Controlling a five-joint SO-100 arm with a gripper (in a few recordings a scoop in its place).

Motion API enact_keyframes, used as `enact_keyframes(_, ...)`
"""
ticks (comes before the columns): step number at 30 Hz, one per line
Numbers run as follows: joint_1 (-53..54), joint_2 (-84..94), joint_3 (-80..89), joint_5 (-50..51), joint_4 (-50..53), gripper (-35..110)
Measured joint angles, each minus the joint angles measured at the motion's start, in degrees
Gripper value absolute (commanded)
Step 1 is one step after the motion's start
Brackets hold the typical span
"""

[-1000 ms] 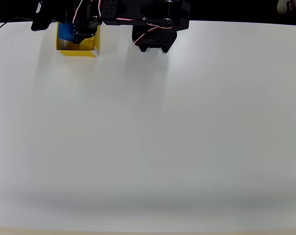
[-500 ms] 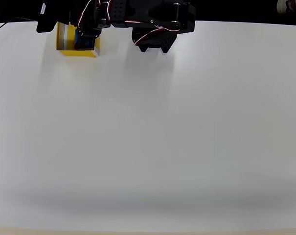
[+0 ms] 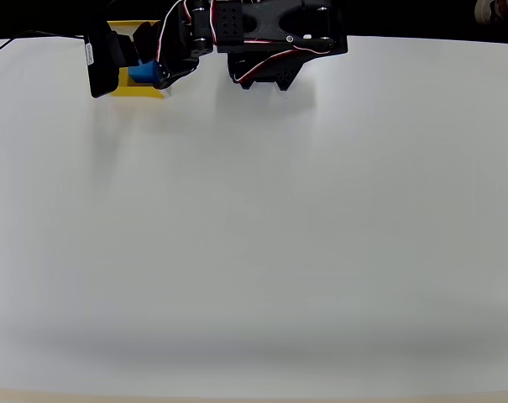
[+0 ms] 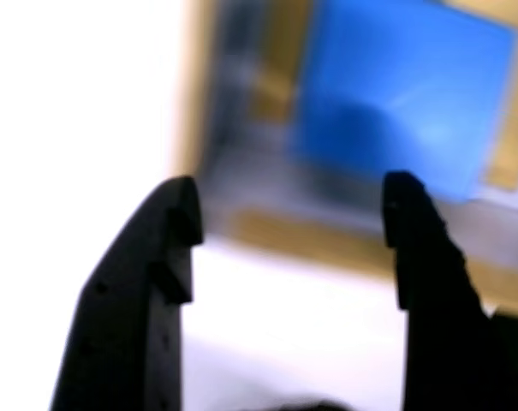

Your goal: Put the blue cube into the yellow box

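In the wrist view the blue cube (image 4: 404,94) lies inside the yellow box (image 4: 310,231), just beyond my fingertips. My gripper (image 4: 290,205) is open, its two black fingers (image 4: 169,257) spread wide with only white table and the box's near wall between them. In the overhead view the gripper (image 3: 128,71) hangs over the box at the table's top left. There the cube (image 3: 143,73) shows as a blue patch against the yellow box (image 3: 144,91), and the arm hides much of the box.
The arm's black base (image 3: 266,63) stands at the table's top edge, right of the box. The white table (image 3: 254,235) stretches out below it. A dark strip runs beyond the top edge.
The gripper carried the cube rightwards over the box, then shifted right and down in the picture. The cube now rests in the box, free of the fingers.
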Motion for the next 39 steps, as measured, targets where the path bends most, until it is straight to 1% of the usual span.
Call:
enact_keyframes(9, -18.28, 8.26, -1.05, 0.7, 8.61, 5)
enact_keyframes(13, -28.04, 12.74, -0.26, 0.62, 10.2, 2)
enact_keyframes(17, -37.53, 19.69, 4.04, 1.58, 11.69, 1)
enact_keyframes(21, -47.29, 28.13, 12.66, 1.23, 11.69, 0)
enact_keyframes(24, -53.0, 31.2, 16.52, 3.25, 11.6, 0)
enact_keyframes(27, -58.8, 30.67, 18.46, 4.75, 11.34, 0)
enact_keyframes(33, -68.82, 32.26, 21.8, 8.35, 11.34, 0)
enact_keyframes(39, -72.95, 32.61, 24.52, 9.76, 11.25, 0)
